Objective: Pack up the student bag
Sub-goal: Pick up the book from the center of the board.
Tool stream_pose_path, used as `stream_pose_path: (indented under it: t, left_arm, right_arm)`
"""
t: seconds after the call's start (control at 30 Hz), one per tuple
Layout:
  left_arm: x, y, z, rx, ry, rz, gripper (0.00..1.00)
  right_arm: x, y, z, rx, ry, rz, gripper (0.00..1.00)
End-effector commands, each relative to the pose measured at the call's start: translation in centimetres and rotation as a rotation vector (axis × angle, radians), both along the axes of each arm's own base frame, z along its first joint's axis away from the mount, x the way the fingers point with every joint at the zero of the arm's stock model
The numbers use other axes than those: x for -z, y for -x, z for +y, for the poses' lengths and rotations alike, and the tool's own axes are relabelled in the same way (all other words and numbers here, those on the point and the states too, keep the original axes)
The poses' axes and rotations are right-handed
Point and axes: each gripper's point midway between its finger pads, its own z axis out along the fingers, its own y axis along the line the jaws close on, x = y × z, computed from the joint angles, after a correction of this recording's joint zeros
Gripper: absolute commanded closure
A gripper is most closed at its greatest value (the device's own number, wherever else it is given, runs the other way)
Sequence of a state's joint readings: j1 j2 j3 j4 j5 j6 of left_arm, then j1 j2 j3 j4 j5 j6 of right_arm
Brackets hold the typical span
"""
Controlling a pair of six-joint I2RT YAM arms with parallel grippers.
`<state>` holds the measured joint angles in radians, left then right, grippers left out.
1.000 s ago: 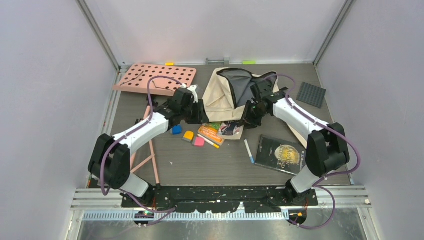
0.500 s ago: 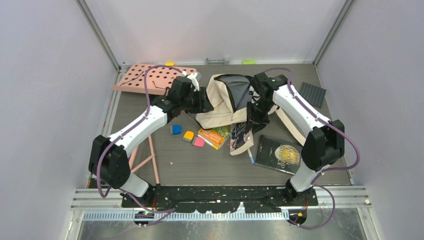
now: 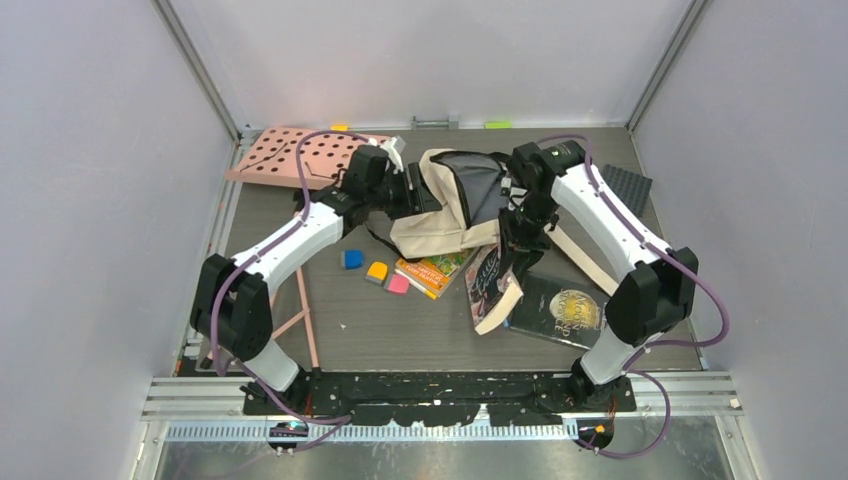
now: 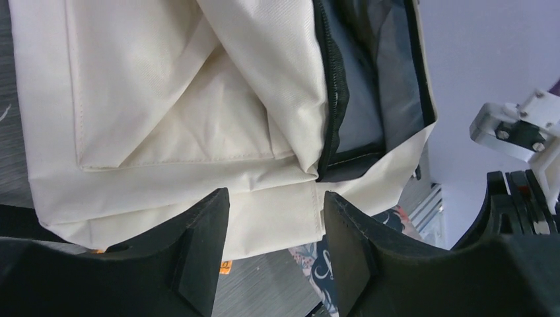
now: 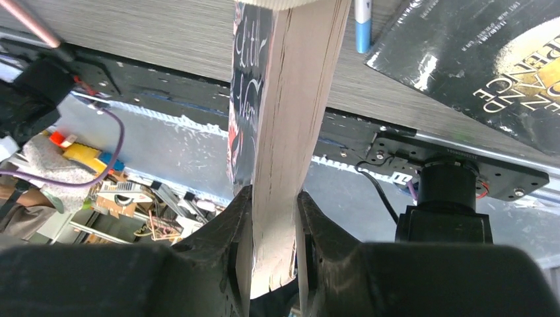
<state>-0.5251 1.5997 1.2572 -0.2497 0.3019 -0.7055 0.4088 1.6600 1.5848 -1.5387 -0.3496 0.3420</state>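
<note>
In right wrist view only: right pincer (image 5: pixel 271 198) clamps paperback (image 5: pixel 297 99) pages.

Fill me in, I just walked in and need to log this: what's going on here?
Two robot arms are packing a cream student bag. The right gripper clamps a paperback book, tilted up beside the bag's open mouth. The left gripper sits at the bag's edge, jaws apart, fabric unpinched. A dark book lies on the table.
</note>
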Motion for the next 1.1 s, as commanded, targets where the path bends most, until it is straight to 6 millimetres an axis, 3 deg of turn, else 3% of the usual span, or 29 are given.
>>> stream_pose_path:
  t: [0.0,0.23,0.43,0.57,0.67,0.83,0.93,1.07]
  left_arm:
    - [-5.2,-2.2,0.0,-0.025,0.125,-0.087,0.43]
    - [-6.8,-2.8,2.7,-0.078,0.13,-0.105,0.39]
    - [-7.1,-2.8,3.3,-0.088,0.132,-0.114,0.35]
    - [-7.8,-2.7,3.4,-0.095,0.142,-0.126,0.31]
    - [-8.0,-2.7,3.3,-0.098,0.152,-0.116,0.27]
    - [-7.9,-2.8,2.7,-0.075,0.177,-0.113,0.26]
    - [-7.2,-3.3,2.3,-0.063,0.178,-0.103,0.26]
    - [-6.4,-4.5,1.6,-0.069,0.182,-0.073,0.25]
  right_arm:
    - [-6.8,2.3,0.9,0.027,-0.139,-0.081,0.99]
    - [-12.8,2.7,1.9,0.093,-0.258,-0.186,0.99]
    - [-16.0,0.4,3.7,0.131,-0.366,-0.306,0.99]
    - [-15.3,0.1,4.3,0.124,-0.391,-0.28,0.99]
    - [-12.1,0.7,2.9,0.106,-0.279,-0.222,0.99]
    - [-8.0,3.9,0.7,0.071,-0.125,-0.1,0.99]
    - [-7.9,5.9,0.6,0.048,-0.104,-0.052,0.99]
    - [-10.1,6.4,1.3,0.066,-0.154,-0.09,0.99]
